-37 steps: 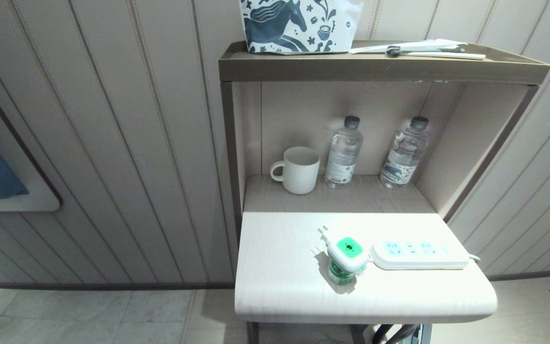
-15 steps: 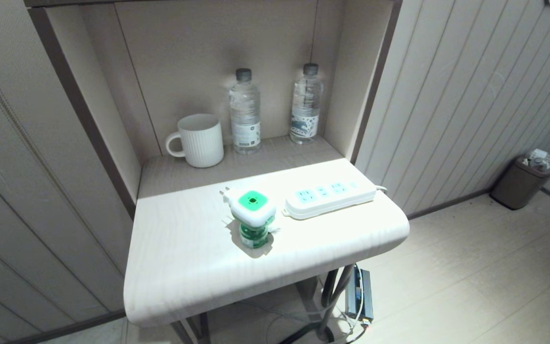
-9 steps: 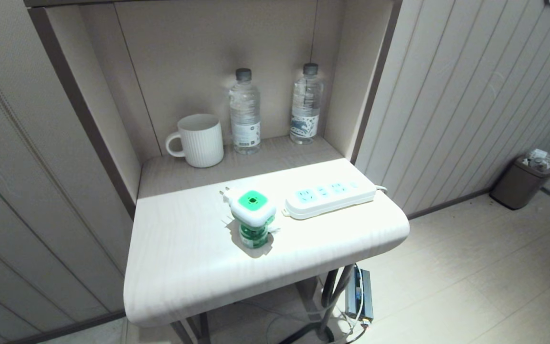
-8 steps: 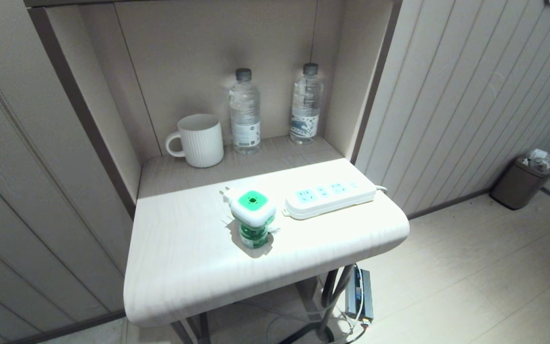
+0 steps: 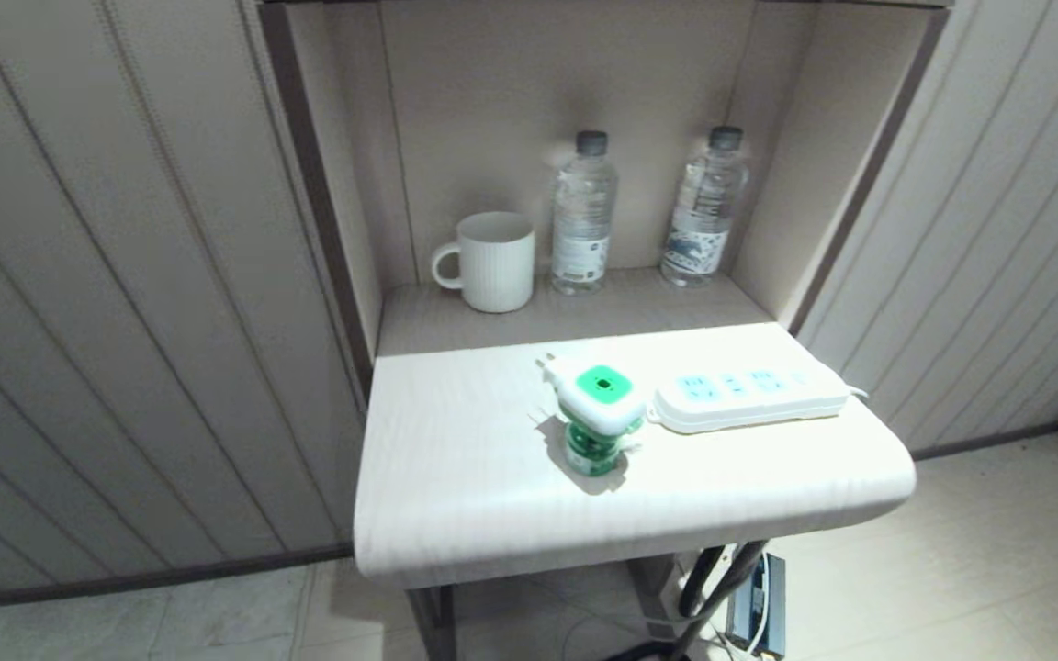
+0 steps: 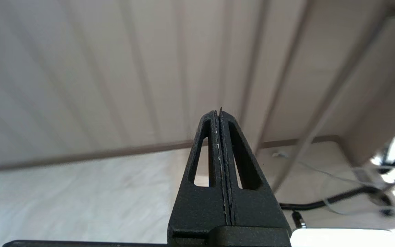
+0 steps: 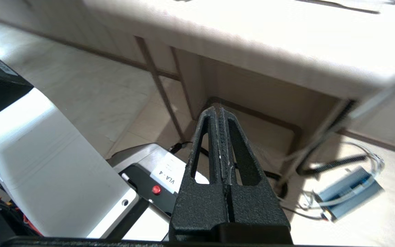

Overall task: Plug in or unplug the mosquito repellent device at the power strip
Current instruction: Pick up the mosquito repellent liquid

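the mosquito repellent device (image 5: 599, 410) stands upright a little right of the middle of the head view, on the pale bench (image 5: 455, 496): a white cap with a green square patch above, a green liquid bottle under it, and prongs poking out toward the upper left of the frame. it is not plugged in. just to its right lies the power strip (image 5: 749, 401), flat, its three light-blue socket faces up, its near end just beside the device, though contact cannot be told; a thin white cord leaves its right end. in the recess behind, upper middle of the frame, a white ribbed mug (image 5: 492, 262) sits left of two clear water bottles (image 5: 584, 214), (image 5: 706, 207). neither arm shows in the head view. the left hand (image 6: 219, 113) is clenched, fingers pressed flat together with nothing between them, pointing at a panelled wall and floor. the right hand (image 7: 219, 108) is likewise clenched and empty, low in front of the bench edge, with cables and a grey box (image 7: 350, 192) on the floor beyond it.
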Available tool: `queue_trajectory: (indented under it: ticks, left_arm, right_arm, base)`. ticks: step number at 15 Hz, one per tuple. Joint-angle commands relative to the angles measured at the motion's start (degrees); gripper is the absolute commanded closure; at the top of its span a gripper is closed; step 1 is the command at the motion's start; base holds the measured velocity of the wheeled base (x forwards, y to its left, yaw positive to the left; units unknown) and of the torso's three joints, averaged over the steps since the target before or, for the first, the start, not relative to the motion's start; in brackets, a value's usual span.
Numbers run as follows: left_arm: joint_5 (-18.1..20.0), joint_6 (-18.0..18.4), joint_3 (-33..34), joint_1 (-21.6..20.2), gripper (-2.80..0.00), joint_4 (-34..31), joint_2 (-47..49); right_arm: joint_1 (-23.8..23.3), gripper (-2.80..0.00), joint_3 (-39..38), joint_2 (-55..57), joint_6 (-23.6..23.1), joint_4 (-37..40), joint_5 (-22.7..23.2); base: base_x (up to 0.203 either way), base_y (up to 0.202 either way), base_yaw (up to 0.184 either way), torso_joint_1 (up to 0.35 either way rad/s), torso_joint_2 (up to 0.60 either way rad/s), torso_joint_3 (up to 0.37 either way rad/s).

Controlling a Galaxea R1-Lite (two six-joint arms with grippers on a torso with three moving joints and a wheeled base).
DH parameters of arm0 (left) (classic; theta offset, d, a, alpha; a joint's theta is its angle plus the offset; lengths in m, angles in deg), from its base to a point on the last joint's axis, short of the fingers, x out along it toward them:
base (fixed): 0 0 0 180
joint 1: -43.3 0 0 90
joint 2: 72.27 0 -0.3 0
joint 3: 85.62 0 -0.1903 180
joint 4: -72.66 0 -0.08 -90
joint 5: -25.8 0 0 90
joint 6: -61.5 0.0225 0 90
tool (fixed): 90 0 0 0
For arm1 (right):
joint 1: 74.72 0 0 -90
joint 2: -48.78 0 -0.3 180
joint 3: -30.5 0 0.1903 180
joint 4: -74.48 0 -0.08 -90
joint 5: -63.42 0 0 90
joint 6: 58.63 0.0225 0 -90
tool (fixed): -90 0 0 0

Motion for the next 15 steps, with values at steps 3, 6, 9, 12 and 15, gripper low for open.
queue_trajectory:
  ticks: [3, 6, 9, 12, 15]
  left_arm:
    - [0.0, 0.0, 0.0, 0.0, 0.0, -0.1, 0.0]
    - [0.0, 0.0, 0.0, 0.0, 0.0, -0.1, 0.0]
    - [0.0, 0.0, 0.0, 0.0, 0.0, 0.0, 0.0]
    - [0.0, 0.0, 0.0, 0.0, 0.0, 0.0, 0.0]
    - [0.0, 0.0, 0.0, 0.0, 0.0, 0.0, 0.0]
  right_arm:
    - [0.0, 0.0, -1.0, 0.2, 0.0, 0.0, 0.2]
    - [0.0, 0.0, -1.1, 2.3, -0.2, -0.1, 0.3]
    - [0.1, 0.0, -1.2, 9.2, -1.6, -4.0, 1.4]
    - [1.6, 0.0, -0.4, 16.2, -2.1, -14.0, 4.1]
    - [2.5, 0.0, 0.5, 17.1, -2.1, -15.2, 4.5]
  base:
    - [0.001, -0.002, 0.065, 0.001, 0.0, 0.0]
    - [0.0, 0.0, 0.0, 0.0, 0.0, 0.0]
    - [0.0, 0.0, 0.0, 0.0, 0.0, 0.0]
    - [0.0, 0.0, 0.0, 0.0, 0.0, 0.0]
    - [0.0, 0.0, 0.0, 0.0, 0.0, 0.0]
